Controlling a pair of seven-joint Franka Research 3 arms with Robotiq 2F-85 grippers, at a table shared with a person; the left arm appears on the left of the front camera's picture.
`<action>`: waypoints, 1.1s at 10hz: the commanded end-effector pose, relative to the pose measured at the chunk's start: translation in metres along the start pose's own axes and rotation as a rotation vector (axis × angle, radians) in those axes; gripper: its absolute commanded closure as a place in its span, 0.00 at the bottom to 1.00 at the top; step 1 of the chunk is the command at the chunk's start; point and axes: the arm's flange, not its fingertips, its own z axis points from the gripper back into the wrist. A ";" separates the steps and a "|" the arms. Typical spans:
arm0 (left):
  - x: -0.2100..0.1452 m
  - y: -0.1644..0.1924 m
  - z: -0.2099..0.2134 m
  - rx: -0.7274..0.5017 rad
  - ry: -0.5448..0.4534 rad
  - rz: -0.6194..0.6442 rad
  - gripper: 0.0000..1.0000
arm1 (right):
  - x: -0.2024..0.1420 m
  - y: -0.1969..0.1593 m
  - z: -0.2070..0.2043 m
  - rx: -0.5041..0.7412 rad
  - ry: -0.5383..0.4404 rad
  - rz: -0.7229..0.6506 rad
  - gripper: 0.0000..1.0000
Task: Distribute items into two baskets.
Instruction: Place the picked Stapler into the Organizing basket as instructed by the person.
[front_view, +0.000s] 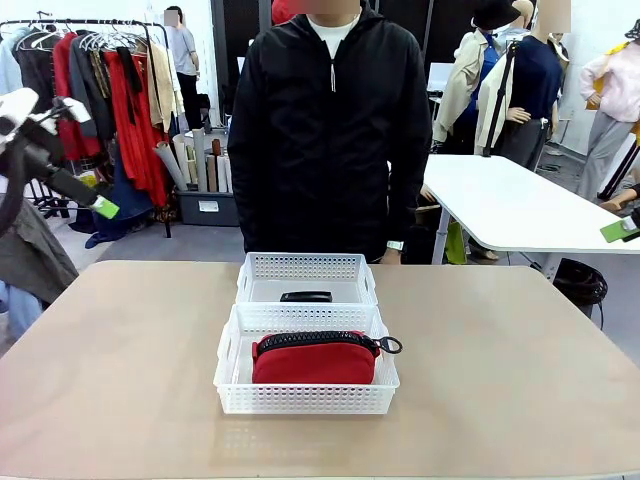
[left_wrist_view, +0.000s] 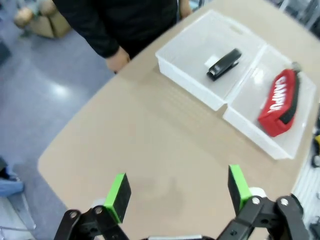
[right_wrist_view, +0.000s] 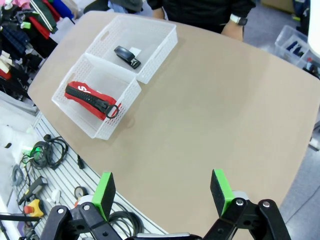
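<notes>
Your desk (front_view: 120, 380) looks sorted: pouch (front_view: 314, 358) and stapler (front_view: 306, 296) each basketed mid-desk, both tools (left_wrist_view: 177, 192) (right_wrist_view: 162, 192) wide open, empty.

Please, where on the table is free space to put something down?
The table is bare left and right of the two baskets, and on the near strip before the near basket. The middle is crowded: the far basket touches it, near the person's hand.

Pouch (front_view: 314, 359), stapler (front_view: 306, 296) — separate baskets (front_view: 230, 375)
</notes>
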 end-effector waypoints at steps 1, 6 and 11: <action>-0.044 0.021 0.008 -0.074 -0.139 -0.014 0.00 | 0.001 0.000 0.001 -0.001 -0.003 -0.005 0.00; -0.076 0.032 0.019 -0.117 -0.281 0.003 0.00 | 0.001 0.000 0.001 -0.001 -0.003 -0.005 0.00; -0.058 0.031 0.023 -0.106 -0.301 0.000 0.00 | 0.001 0.000 0.001 -0.001 -0.003 -0.005 0.00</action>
